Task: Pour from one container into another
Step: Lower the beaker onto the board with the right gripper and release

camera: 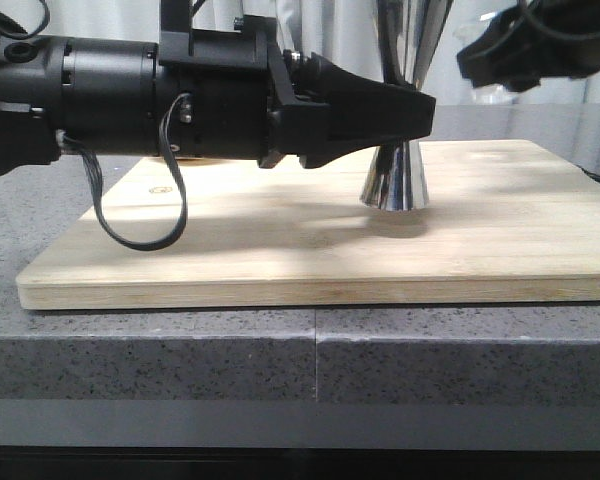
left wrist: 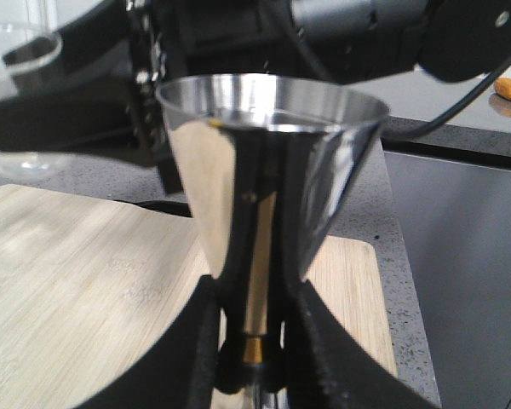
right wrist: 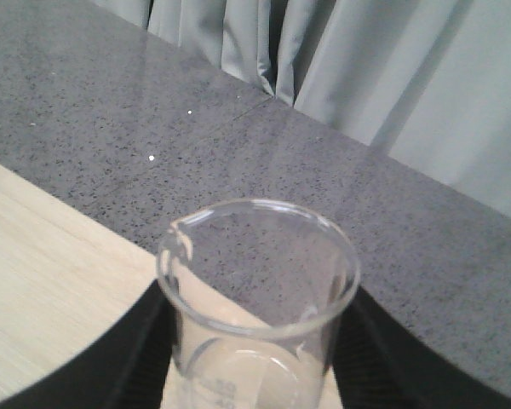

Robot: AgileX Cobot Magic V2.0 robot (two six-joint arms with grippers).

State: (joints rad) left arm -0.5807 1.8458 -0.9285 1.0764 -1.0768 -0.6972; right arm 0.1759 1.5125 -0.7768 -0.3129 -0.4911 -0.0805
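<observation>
The jigger [camera: 392,180] stands upright on the board [camera: 280,250], its flared base resting on the wood toward the 2 o'clock part of the board in the front view, its upper cone rising out past the top edge of that picture. The left gripper [camera: 405,110] reaches in level from 9 o'clock and is closed on the jigger at its narrow waist; in the left wrist view the two black fingers [left wrist: 187,358] press against either side of the stem just at the gold band, with the shiny upper cup [left wrist: 272,170] opening wide above them. The beaker [right wrist: 255,315] sits between the pads of the right gripper [right wrist: 255,375], which clasp its glass wall on both sides; its rim and pouring lip show clearly, the lip turned toward 10 o'clock in the right wrist view, and white print is faintly visible low on the glass. From the front the right gripper [camera: 510,55] hangs at 1 o'clock, above the board's far right corner and apart from the jigger, with a pale hint of the beaker [camera: 500,93] below it. The board lies on a speckled grey counter [camera: 180,350], with grey curtains [right wrist: 392,60] behind
</observation>
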